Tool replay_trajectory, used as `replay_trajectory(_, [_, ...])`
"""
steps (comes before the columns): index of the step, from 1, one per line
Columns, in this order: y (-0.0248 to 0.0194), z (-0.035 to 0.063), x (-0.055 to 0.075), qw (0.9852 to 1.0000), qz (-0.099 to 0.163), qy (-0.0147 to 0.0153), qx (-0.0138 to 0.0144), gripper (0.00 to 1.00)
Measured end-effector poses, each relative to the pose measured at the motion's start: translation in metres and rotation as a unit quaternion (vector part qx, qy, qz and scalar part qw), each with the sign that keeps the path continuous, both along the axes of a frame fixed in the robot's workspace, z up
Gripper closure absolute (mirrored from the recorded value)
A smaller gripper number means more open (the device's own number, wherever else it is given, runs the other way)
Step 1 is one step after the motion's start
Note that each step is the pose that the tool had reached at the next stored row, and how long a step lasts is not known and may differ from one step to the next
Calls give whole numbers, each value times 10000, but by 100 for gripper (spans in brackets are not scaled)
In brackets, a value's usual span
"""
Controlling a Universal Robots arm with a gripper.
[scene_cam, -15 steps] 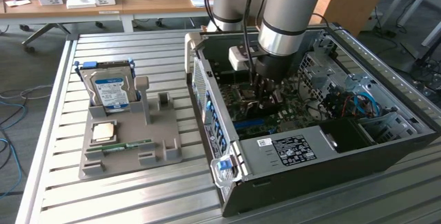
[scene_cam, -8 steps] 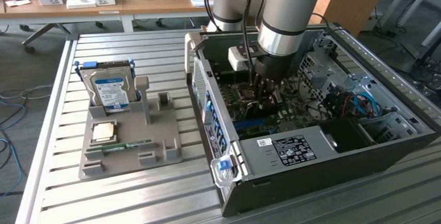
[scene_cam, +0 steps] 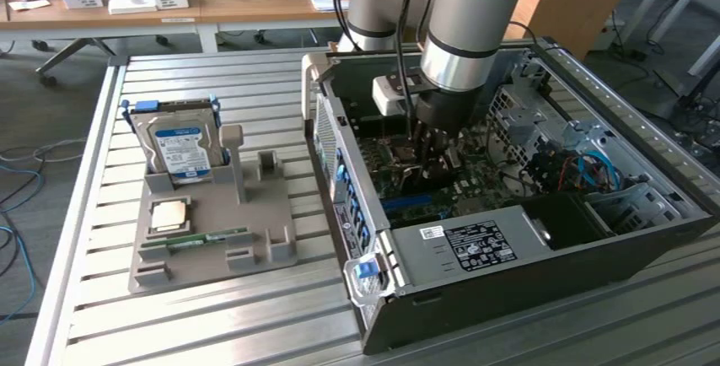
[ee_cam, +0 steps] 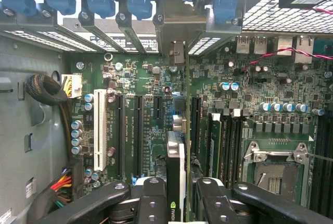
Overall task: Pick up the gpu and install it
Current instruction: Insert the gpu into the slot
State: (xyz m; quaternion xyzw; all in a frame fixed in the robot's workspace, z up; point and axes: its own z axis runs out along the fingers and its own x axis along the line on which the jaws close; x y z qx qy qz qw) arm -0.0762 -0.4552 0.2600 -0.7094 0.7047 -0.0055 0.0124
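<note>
The gpu (ee_cam: 176, 168) stands on edge in the wrist view, a thin card with a white and dark edge and a small green logo. My gripper (ee_cam: 177, 203) is shut on it, one black finger (ee_cam: 151, 203) on each side. The card runs toward the rear wall of the case, where its silver end bracket (ee_cam: 177, 28) stands among the blue slot latches. Below it lies the green motherboard (ee_cam: 145, 73), with black expansion slots (ee_cam: 139, 135) beside the card. In the exterior view my gripper (scene_cam: 433, 155) reaches down inside the open computer case (scene_cam: 507, 244).
A white slot (ee_cam: 97, 130), memory slots (ee_cam: 229, 140) and the processor socket (ee_cam: 273, 172) lie around the card. A cable bundle (ee_cam: 47, 91) sits at the case side. Outside the case, a grey holder (scene_cam: 214, 244) carries a hard drive (scene_cam: 180, 148), a processor (scene_cam: 169, 214) and a memory stick (scene_cam: 208, 237).
</note>
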Motion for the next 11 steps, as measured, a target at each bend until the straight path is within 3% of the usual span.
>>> replay_trajectory(5, [0, 0, 1, 10000, 0, 4, -13, 73])
replay_trajectory(11, [1, 0, 5, 10000, -2, 13, -3, 73])
